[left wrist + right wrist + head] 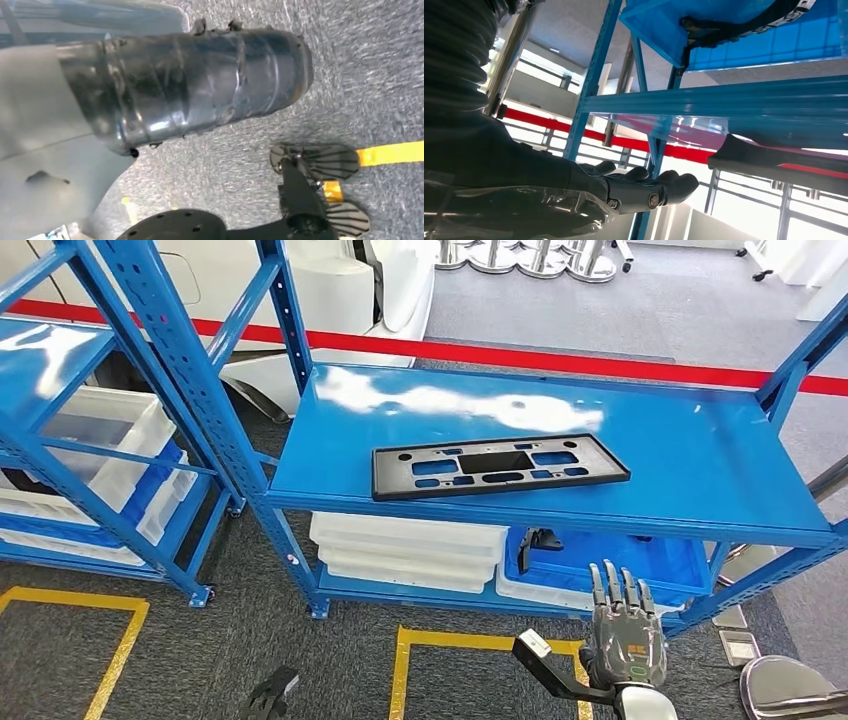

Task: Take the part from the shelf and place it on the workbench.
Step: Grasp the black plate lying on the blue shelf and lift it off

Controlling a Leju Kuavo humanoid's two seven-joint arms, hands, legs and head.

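Black, flat and full of cut-outs, the part (500, 466) lies on the blue shelf (690, 465) near its front lip; it looks light and stiff, best taken along its near long edge, with open room above. In front of that lip the right hand (622, 634) hangs empty, fingers straight and slightly apart. From the right wrist those fingers (644, 186) show in front of the shelf's edge, while the left wrist camera leaves the left hand's state impossible to tell.

White bins (405, 550) and a blue bin (660, 565) sit beneath; yellow tape (560, 358) crosses the grey floor (640, 310).
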